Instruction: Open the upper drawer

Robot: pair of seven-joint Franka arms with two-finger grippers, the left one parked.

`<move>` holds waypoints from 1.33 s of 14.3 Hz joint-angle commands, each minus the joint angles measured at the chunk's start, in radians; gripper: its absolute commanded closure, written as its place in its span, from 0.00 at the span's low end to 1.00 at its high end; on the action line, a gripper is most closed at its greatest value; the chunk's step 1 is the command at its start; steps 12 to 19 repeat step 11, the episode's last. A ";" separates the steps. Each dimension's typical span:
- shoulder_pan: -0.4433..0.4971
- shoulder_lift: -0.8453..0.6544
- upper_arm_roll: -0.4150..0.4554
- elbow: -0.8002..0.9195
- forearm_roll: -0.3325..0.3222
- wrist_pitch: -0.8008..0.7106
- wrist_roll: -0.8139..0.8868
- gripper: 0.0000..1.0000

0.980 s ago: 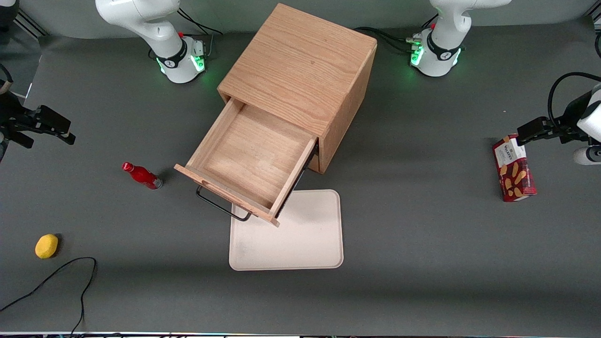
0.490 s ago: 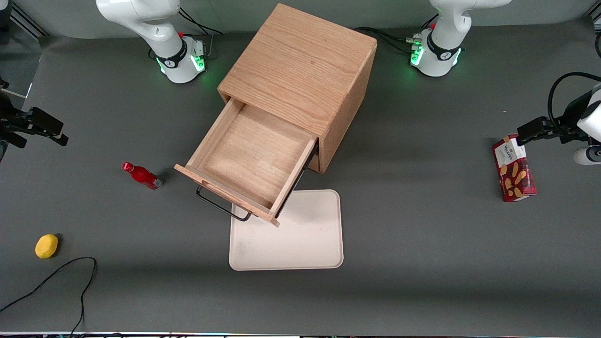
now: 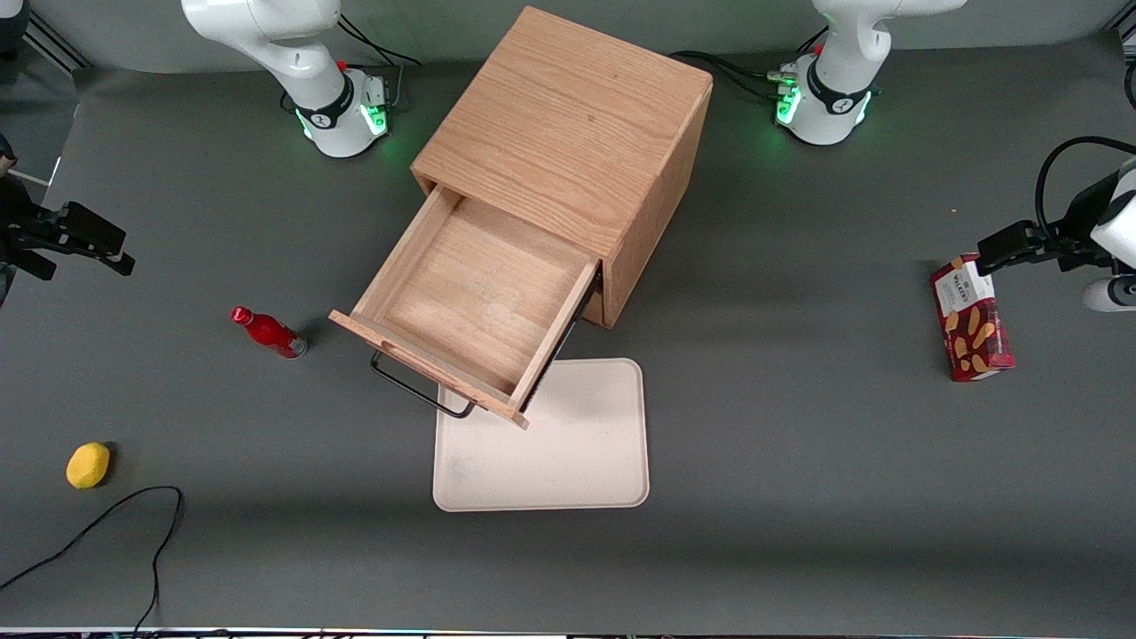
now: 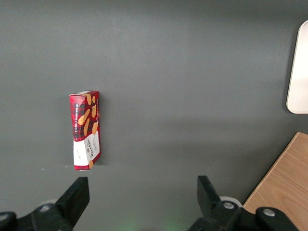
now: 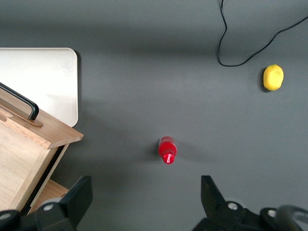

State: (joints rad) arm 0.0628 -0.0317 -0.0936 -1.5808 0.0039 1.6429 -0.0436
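Observation:
The upper drawer [image 3: 470,297] of the light-oak cabinet [image 3: 568,115] stands pulled far out, and its wooden box is empty. Its long black bar handle [image 3: 419,390] faces the front camera. The drawer corner [image 5: 29,139] and the handle [image 5: 21,102] also show in the right wrist view. The lower drawer is hidden under the upper one. My right gripper [image 3: 108,244] is open and empty, up above the table at the working arm's end, well apart from the drawer. In its own view the gripper [image 5: 144,197] hangs over bare mat near the red bottle.
A red bottle [image 3: 269,332] [image 5: 167,150] stands on the mat beside the drawer front. A yellow lemon [image 3: 88,465] [image 5: 273,77] and a black cable [image 3: 115,519] lie nearer the front camera. A white tray [image 3: 577,461] lies under the drawer's corner. A biscuit box [image 3: 972,318] lies toward the parked arm's end.
My gripper has shifted only slightly at the working arm's end of the table. The drawer, bottle and lemon have not moved.

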 commanded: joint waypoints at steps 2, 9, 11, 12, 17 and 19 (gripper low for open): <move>0.009 0.007 -0.005 0.018 -0.012 -0.012 0.024 0.00; 0.009 0.001 -0.005 0.015 -0.012 -0.078 0.030 0.00; 0.008 0.000 -0.005 0.016 -0.012 -0.083 0.027 0.00; 0.008 0.000 -0.005 0.016 -0.012 -0.083 0.027 0.00; 0.008 0.000 -0.005 0.016 -0.012 -0.083 0.027 0.00; 0.008 0.000 -0.005 0.016 -0.012 -0.083 0.027 0.00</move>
